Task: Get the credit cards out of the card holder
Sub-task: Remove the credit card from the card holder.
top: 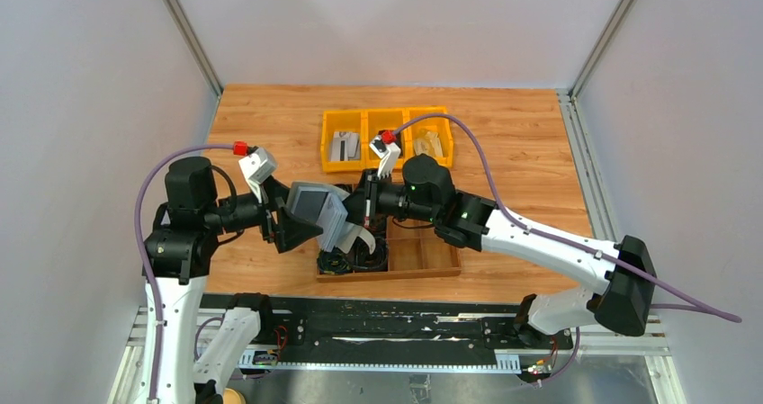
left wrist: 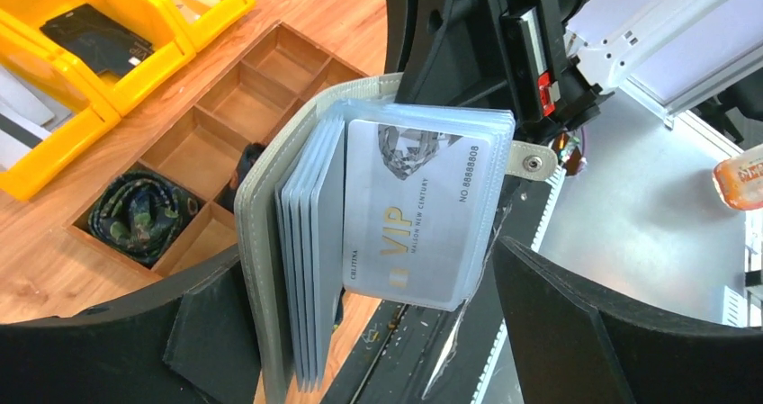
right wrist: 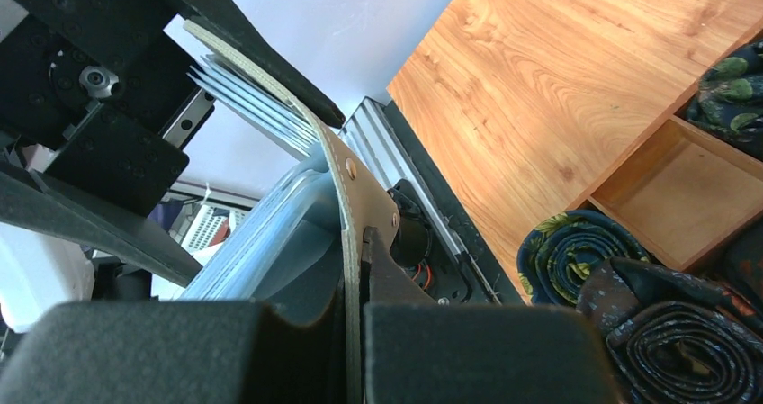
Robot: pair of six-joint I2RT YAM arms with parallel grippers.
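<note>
I have one card holder (top: 317, 204) up off the table (top: 270, 116), open between my two hands. My right hand (right wrist: 353, 327) pinches its grey flap. My left hand (left wrist: 364, 269) straddles the fanned sleeves (left wrist: 310, 233), fingers well apart; I cannot tell whether it grips. One credit card (left wrist: 418, 210), marked VIP, faces that hand.

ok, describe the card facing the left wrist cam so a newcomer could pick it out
Mid-air between the two arms, above the wooden compartment tray, is the open grey card holder. Its front clear sleeve shows a silvery credit card. Unlike the edge-on sleeves beside it, it faces the camera, printed VIP in gold with a diamond picture.
</note>
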